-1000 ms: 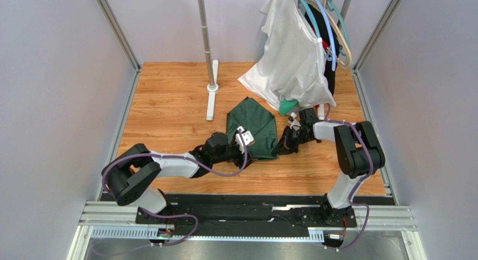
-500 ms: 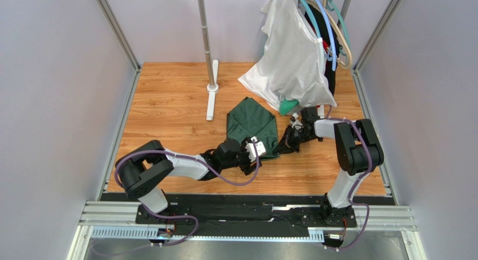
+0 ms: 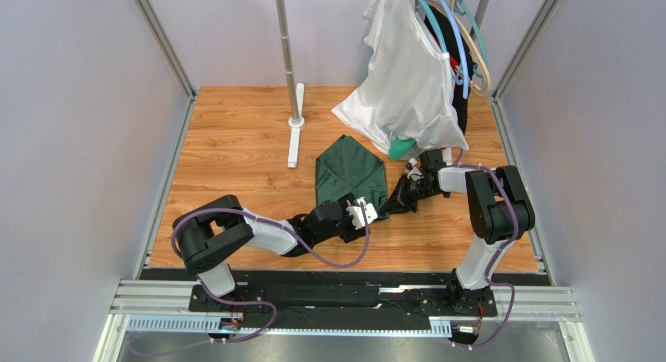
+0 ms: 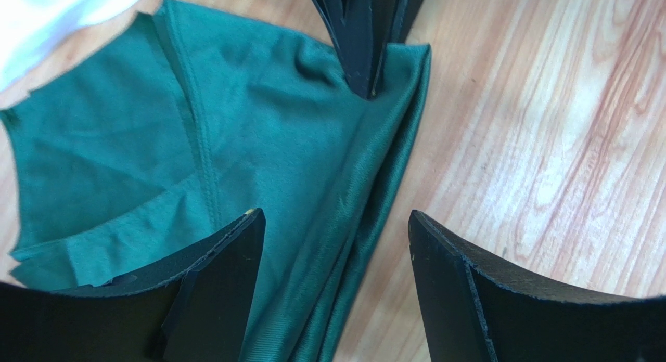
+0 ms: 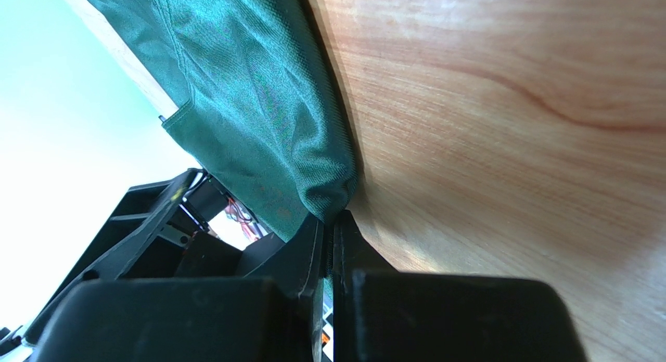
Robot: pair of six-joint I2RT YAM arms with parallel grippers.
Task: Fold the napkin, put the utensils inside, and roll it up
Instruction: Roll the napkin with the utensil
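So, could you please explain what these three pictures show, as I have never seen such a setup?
Two robot arms are bolted at the near edge of a wooden table. The wide picture is from a camera above; the two close-ups come from cameras on each wrist. A dark green napkin lies folded on the wood, near a white garment on hangers. The right claw is shut, pinching the napkin's edge. The left claw is open over that edge, holding nothing.

Two white-and-black arms (image 3: 264,231) with slack purple cables (image 3: 336,264).
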